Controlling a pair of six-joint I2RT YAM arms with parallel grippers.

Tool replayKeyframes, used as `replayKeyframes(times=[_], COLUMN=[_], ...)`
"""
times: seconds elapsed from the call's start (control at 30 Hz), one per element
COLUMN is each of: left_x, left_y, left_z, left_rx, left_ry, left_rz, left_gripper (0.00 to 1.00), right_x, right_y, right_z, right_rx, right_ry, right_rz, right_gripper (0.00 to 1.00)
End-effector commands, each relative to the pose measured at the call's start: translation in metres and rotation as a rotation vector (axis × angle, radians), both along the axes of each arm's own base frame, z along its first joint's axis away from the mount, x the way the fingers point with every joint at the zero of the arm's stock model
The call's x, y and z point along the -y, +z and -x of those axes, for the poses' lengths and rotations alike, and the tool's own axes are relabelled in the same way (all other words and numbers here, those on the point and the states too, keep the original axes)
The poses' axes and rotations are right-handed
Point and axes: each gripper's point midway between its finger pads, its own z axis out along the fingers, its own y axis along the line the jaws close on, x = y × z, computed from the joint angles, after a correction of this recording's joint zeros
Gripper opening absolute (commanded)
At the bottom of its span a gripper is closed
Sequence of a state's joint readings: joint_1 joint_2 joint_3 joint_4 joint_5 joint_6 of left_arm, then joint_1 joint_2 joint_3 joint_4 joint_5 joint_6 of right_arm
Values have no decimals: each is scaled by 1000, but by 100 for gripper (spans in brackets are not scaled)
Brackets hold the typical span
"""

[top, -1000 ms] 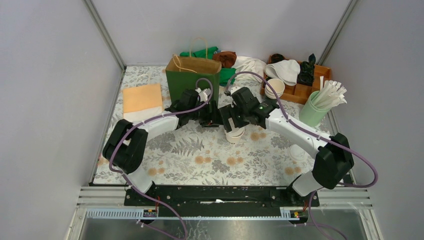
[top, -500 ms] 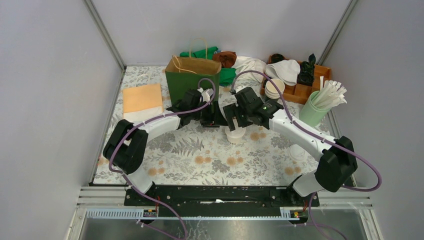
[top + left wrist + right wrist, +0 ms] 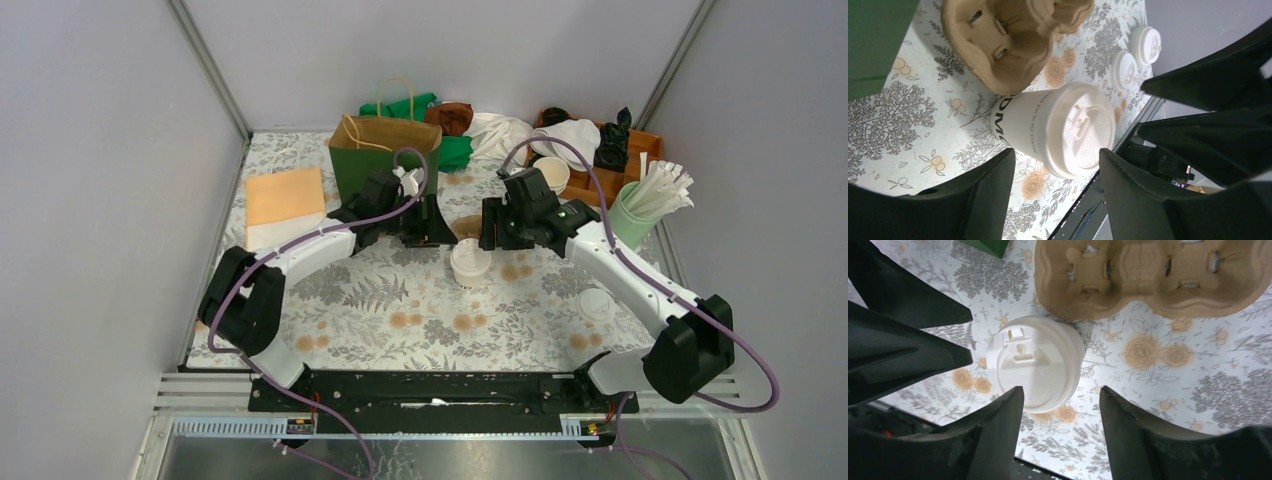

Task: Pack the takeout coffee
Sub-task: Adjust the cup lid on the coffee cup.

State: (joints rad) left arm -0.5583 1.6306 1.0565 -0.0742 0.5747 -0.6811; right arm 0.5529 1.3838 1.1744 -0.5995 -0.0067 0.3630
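At mid-table, your coffee cup (image 3: pixel 470 262) stands upright on the floral cloth (image 3: pixel 400 310), lid on, with the brown pulp carrier (image 3: pixel 466 226) just beside it at 12 o'clock. Your left gripper (image 3: pixel 1053 162) hangs at the cup's 10 o'clock and your right gripper (image 3: pixel 1062 395) at 2 o'clock. Both have jaws spread less wide than the cup and grip nothing. A green paper bag (image 3: pixel 385 155) stands farther off at 11 o'clock.
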Motion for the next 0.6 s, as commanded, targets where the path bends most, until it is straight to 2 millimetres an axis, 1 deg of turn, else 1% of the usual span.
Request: replayKeyframes(times=[0.0,0.07,0.13,0.2,0.27,0.4,0.57], left_x=[6,6,8,11,14,20,23], left_y=[52,56,57,54,50,46,37], left_z=[-5,-3,-2,-2,-2,-5,-9], left_rx=[122,132,141,140,141,160,178], left_ry=[-8,-10,-15,-21,-23,-30,-38], left_rz=[68,72,70,62,52,20,-43], left_gripper=[67,65,59,52,48,47,45], right_x=[-9,-10,-13,-15,-15,-13,-13], right_y=[9,7,4,0,-4,-10,-16], right_z=[16,19,22,24,24,23,24], right_rx=[-61,-90,-116,-139,-153,-161,-178], right_ry=[-31,-54,-76,-99,-120,-144,-155], right_rz=[-151,-192,-226,-250,-262,-267,-272], right_gripper=[60,52,47,41,38,32,29])
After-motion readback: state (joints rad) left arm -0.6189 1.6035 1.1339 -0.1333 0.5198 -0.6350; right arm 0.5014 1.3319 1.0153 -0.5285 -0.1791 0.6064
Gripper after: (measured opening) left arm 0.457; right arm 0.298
